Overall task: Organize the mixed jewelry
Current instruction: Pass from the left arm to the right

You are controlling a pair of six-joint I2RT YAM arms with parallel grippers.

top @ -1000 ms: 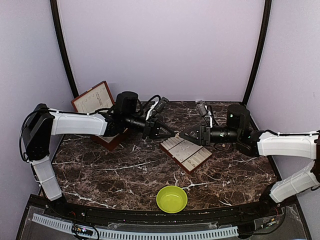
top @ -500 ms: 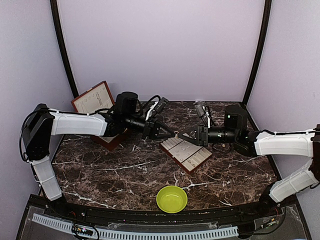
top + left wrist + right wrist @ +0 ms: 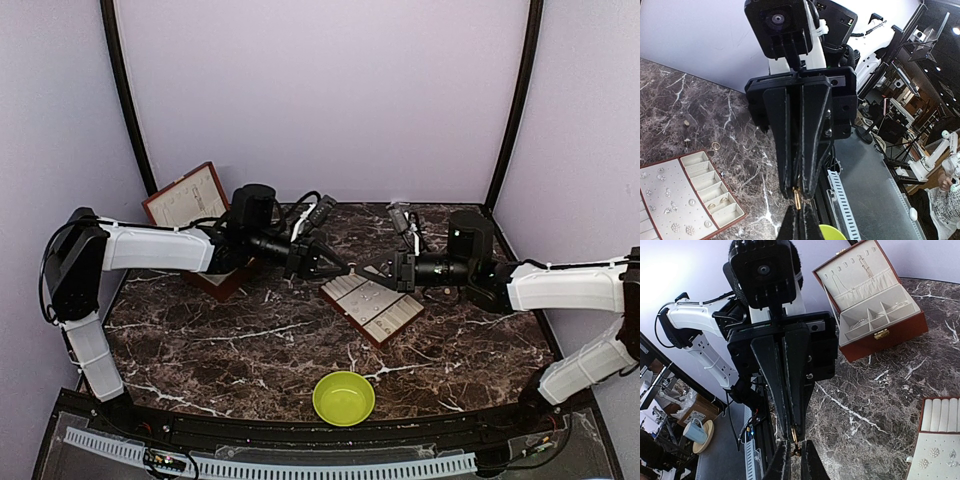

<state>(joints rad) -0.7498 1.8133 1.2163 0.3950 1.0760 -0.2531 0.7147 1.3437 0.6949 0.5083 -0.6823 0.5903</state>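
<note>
Both your grippers meet tip to tip above the cream padded tray (image 3: 386,316). The left gripper (image 3: 339,267) and right gripper (image 3: 369,270) have their jaws pinched together on one tiny, slender gold-coloured piece (image 3: 797,197), off the veined marble bench (image 3: 230,340).

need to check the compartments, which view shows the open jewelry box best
Right wrist: the open jewelry box is in full view, cream lid lining and divided compartments visible. Top external shows only its lid and a corner behind the left arm. Left wrist does not show it.
</note>
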